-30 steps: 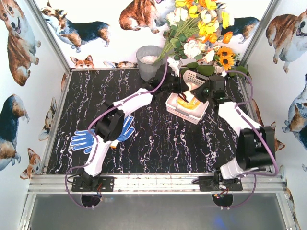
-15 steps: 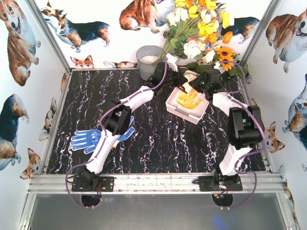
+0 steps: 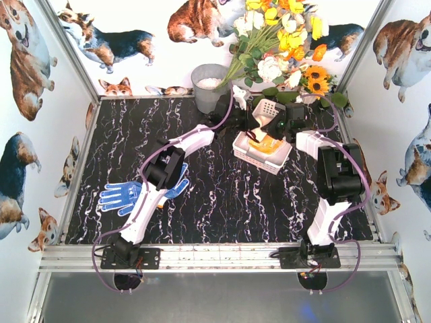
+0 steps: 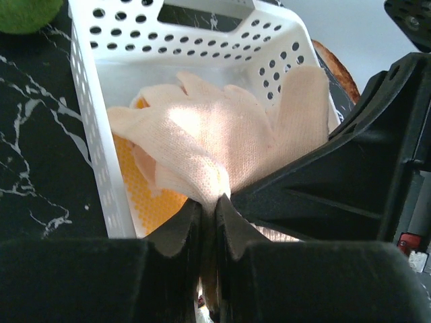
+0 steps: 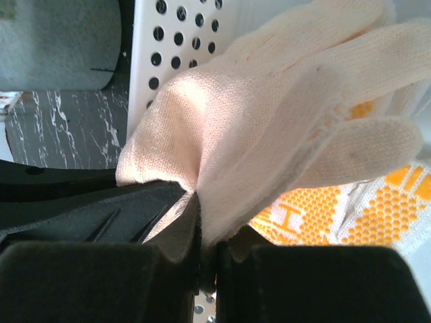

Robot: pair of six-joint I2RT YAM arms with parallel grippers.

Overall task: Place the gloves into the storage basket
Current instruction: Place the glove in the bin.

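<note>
A cream glove (image 4: 222, 128) hangs over the white storage basket (image 3: 259, 161) at the back right of the table. My left gripper (image 4: 215, 202) is shut on a fold of it. My right gripper (image 5: 205, 232) is shut on the same cream glove (image 5: 269, 114) right alongside, so the two grippers meet above the basket. A yellow-dotted glove (image 4: 145, 202) lies in the basket beneath, and it also shows under the right gripper (image 5: 377, 208). Two blue gloves with white dots (image 3: 122, 196) lie on the table at the left, one partly under the left arm.
A grey bucket (image 3: 210, 84) stands just behind and left of the basket, close to the grippers. A bunch of artificial flowers (image 3: 283, 40) leans over the back right corner. Walls with dog pictures close in the table on three sides.
The right arm has folded in, its elbow swinging from the right edge toward the back. Both grippers have moved down, still holding the cream glove over the basket.
</note>
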